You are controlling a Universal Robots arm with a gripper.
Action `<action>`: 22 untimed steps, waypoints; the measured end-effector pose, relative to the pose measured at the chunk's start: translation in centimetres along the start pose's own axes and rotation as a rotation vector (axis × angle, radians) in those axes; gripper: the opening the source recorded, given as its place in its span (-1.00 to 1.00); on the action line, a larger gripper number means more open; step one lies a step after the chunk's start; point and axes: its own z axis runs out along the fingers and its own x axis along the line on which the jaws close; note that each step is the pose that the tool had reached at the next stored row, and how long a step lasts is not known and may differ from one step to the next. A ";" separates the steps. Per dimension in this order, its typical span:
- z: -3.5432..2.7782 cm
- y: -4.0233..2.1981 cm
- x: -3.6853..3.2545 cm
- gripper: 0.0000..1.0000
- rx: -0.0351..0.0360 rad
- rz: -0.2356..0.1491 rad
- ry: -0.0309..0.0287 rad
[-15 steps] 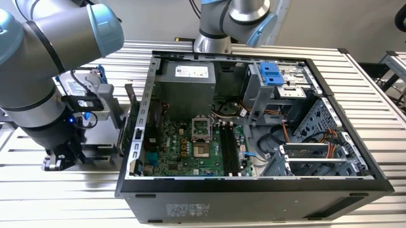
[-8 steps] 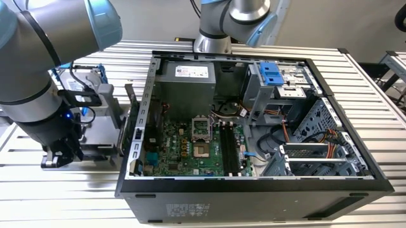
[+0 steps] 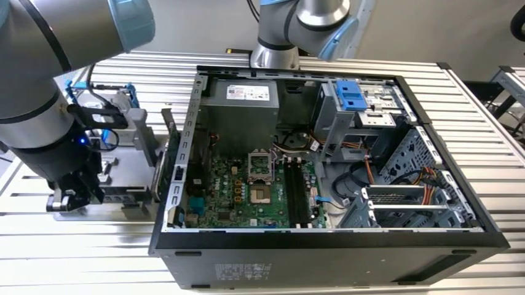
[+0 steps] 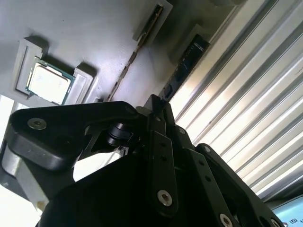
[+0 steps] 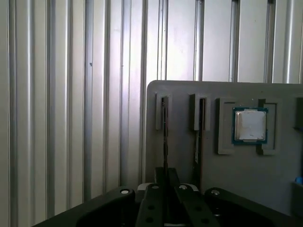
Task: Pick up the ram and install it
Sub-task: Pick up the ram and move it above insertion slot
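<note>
The ram (image 5: 164,132) stands on edge in a slot of the grey holder (image 5: 227,94), so I see it as a thin dark line; the second wrist view shows the ram (image 4: 135,56) running across the holder's face. My gripper (image 5: 165,172) is down over its middle, black fingers (image 4: 163,142) drawn close together on either side of the stick. In the exterior view the gripper (image 3: 70,200) is low over the holder (image 3: 123,184), at the exterior view's left of the open computer case (image 3: 328,239). The motherboard's black slots (image 3: 297,193) lie inside the case.
A second dark stick (image 5: 198,142) stands in the neighbouring slot. A square silver CPU chip (image 5: 249,125) sits in a pocket of the holder. A silver drive in a blue bracket (image 3: 107,101) stands behind the holder. A second arm's base (image 3: 275,55) rises behind the case on the ribbed table (image 3: 74,264).
</note>
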 end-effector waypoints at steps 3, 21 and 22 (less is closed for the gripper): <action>-0.48 0.01 -0.01 -1.00 -0.0001 0.000 0.0000; -3.28 0.07 -0.07 -1.00 0.0002 0.008 -0.0002; -3.48 0.08 -0.08 -1.00 0.0002 0.009 -0.0002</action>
